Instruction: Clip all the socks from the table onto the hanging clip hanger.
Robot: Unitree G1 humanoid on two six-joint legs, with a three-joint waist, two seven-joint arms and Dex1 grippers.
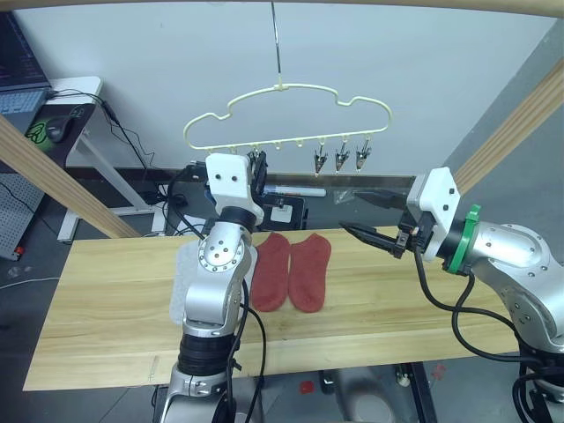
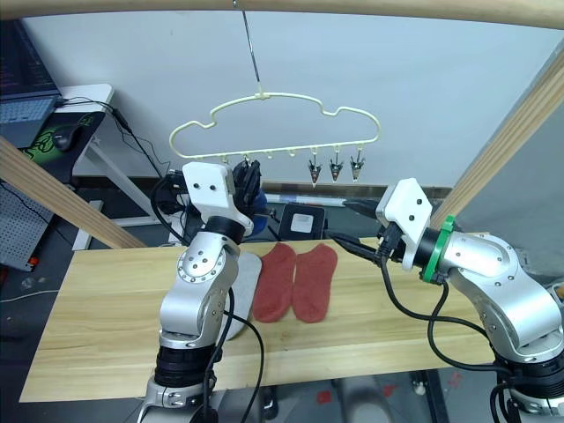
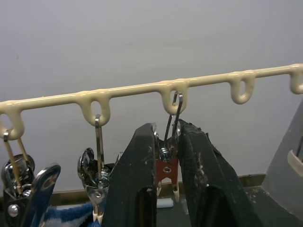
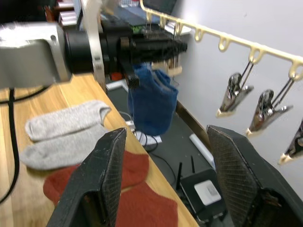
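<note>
The pale yellow clip hanger (image 1: 291, 88) hangs on its hook above the table's (image 1: 397, 300) far edge. My left gripper (image 3: 166, 130) is raised to the hanger's left half and is shut on a silver clip (image 3: 165, 153). A blue sock (image 4: 151, 101) hangs just below its fingers. Three free clips (image 1: 342, 159) dangle at the hanger's right end. Two red socks (image 1: 291, 271) lie side by side at mid-table. Two light grey socks (image 4: 61, 135) lie left of them, partly hidden by my left arm. My right gripper (image 1: 366, 216) hovers open and empty, right of the red socks.
Slanted wooden posts (image 1: 53, 181) stand at both sides under a top rail. A white desk (image 1: 75, 88) with a laptop and mouse is at the far left. Cables and a black box (image 1: 284, 211) sit on the floor behind the table.
</note>
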